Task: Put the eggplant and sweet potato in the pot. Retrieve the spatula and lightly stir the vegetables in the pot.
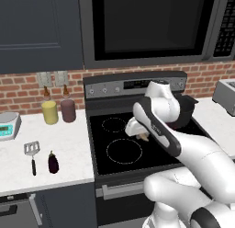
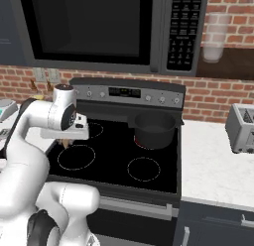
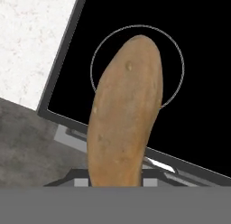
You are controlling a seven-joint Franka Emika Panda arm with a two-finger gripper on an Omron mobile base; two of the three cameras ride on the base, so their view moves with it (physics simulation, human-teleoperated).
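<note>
The gripper (image 1: 144,137) is clamped on the sweet potato (image 3: 124,114), carrying it above the stovetop's front left burner (image 1: 124,151). It looks stiff, light and tapered (likely to pivot), so a mid-body hold suits it. The left base view adds the eggplant (image 1: 53,162) and spatula (image 1: 32,151) on the counter (image 1: 69,153); the right shows the pot (image 2: 155,128) empty.

dark pot (image 2: 155,129) on stove (image 2: 163,176), toaster (image 2: 241,127) right
</note>
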